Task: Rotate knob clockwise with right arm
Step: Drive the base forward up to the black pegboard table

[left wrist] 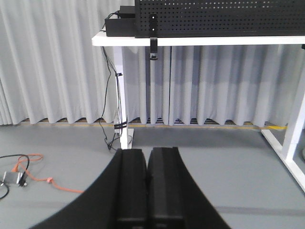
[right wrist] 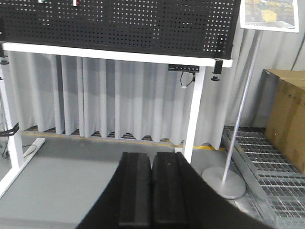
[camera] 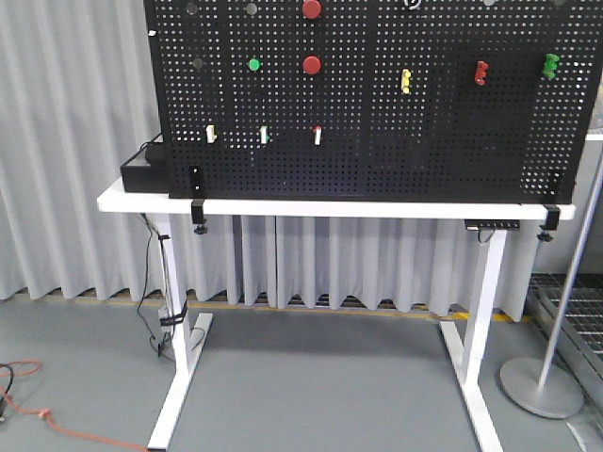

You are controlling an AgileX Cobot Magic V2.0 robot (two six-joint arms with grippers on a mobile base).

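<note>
Silver ring knob (camera: 412, 4) w/ dark ctr, half cropped; R gripper (right wrist: 151, 160) closed, empty.

I see a black pegboard (camera: 377, 141) with a regular grid of pale holes on a white table (camera: 330, 209). It carries an upper red button (camera: 311, 9), a lower red button (camera: 312, 65), a green button (camera: 253, 65) and a yellow switch (camera: 406, 81). The curtain (camera: 57, 141) is light grey, the floor (camera: 330, 377) grey and the cable (left wrist: 49, 180) orange. The left gripper (left wrist: 147, 157) and the right gripper (right wrist: 152, 160) are matte black.

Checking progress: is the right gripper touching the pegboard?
No, the right gripper sits well short of the table, fingers pressed together above the floor.
</note>
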